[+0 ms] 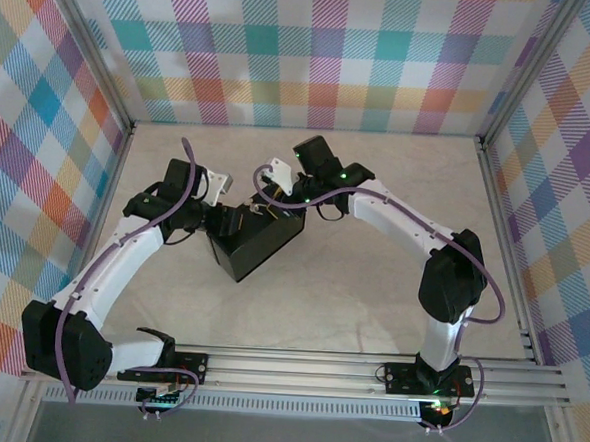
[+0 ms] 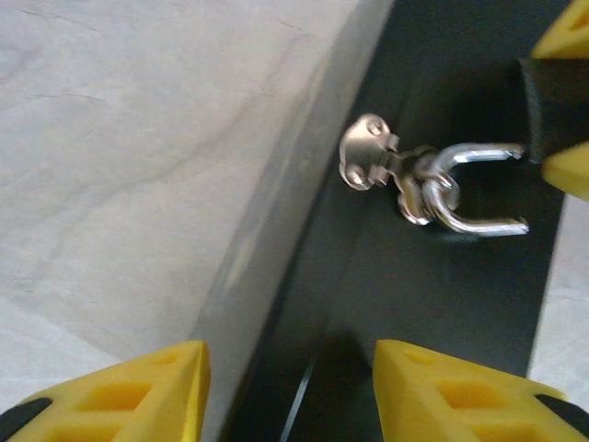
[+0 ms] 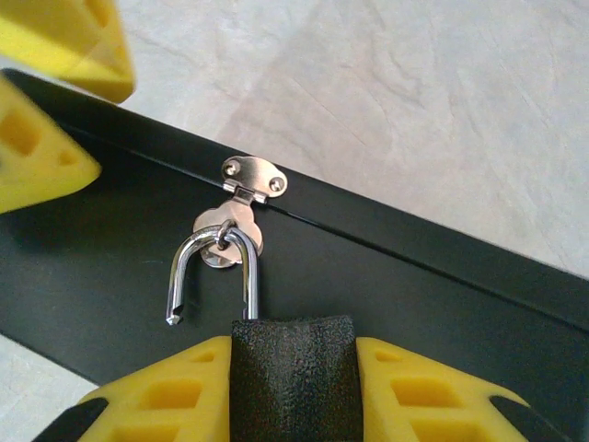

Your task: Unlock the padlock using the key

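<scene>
Plaid-patterned walls (image 1: 325, 53) in many colours close in a pale, marbled table (image 1: 390, 307), and a dark box (image 1: 259, 244) sits at an angle near its middle, between the two arms. From above, the left gripper (image 1: 213, 219) is at the box's left end and the right gripper (image 1: 273, 202) at its far edge. In the right wrist view the right gripper (image 3: 293, 354) is closed tight on the black, textured body of the padlock (image 3: 293, 387), one yellow finger pressed against each side. The silvery shackle (image 3: 249, 276) rises from the body: one leg is seated in it, while the other curves over and ends in a free tip beside the body, so the shackle stands open. Its loop passes through the ring under the small metal hasp (image 3: 253, 177) on the box's dark side, so the padlock hangs from the box while it is gripped. The left gripper's yellow fingers (image 3: 41, 152) show at the upper left of that view, well apart from the padlock. In the left wrist view the left gripper (image 2: 290, 387) is about half open and grips nothing; one finger lies over the table side and the other over the box's dark face, with the box's edge running between them. I cannot tell whether they touch the box. The hasp and shackle lie ahead of these fingers.
</scene>
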Available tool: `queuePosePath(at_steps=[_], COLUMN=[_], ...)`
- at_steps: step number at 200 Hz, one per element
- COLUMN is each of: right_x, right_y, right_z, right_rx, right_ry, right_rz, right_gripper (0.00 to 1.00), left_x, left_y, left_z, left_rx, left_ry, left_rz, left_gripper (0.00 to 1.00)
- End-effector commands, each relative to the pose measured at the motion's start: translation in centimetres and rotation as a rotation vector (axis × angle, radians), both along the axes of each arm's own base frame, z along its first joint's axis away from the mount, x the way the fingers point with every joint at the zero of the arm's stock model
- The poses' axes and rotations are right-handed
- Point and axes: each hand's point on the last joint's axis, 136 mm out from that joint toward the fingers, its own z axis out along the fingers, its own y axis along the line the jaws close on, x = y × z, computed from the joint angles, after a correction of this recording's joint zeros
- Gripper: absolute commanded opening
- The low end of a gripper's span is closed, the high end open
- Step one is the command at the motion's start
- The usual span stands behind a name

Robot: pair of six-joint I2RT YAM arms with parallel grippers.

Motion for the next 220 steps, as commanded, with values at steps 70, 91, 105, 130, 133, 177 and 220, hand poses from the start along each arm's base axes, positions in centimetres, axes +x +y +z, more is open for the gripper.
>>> queuePosePath(at_steps=[70,91,105,130,133,177,220], right_x=[2.0,2.7,3.0,3.4,3.5,4.5,5.7], right_y=[-1.3,-0.8,-0.3,0.5,0.6,1.4,1.8], right_z=[2.0,2.5,2.9,2.6,2.6,1.5,1.3], right_rx=[0.128,0.176,0.228,0.274,0.278,0.308,0.402], right_ry=[0.011,0.026,0.050,0.089,0.094,0.147,0.184], right_rz=[-0.436,-0.481,-0.505,-0.540,-0.545,-0.603,-0.696], right_gripper=[0.08,0.07,0.07,0.06,0.06,0.06,0.06], left_x=[-1.1,-1.1,-1.2,-1.8,-1.8,-1.6,-1.8], left_y=[-3.5,-4.0,-4.7,-6.3,-6.3,-5.6,-5.5], left_z=[0.0,0.0,0.3,0.9,0.9,-0.3,-0.8], left_rx=[-0.146,-0.153,-0.161,-0.159,-0.159,-0.104,-0.104], left_ry=[0.110,0.130,0.136,0.115,0.114,0.114,0.123], left_rz=[-0.117,-0.124,-0.128,-0.175,-0.177,-0.159,-0.156], left_gripper=[0.39,0.36,0.34,0.34,0.34,0.33,0.33])
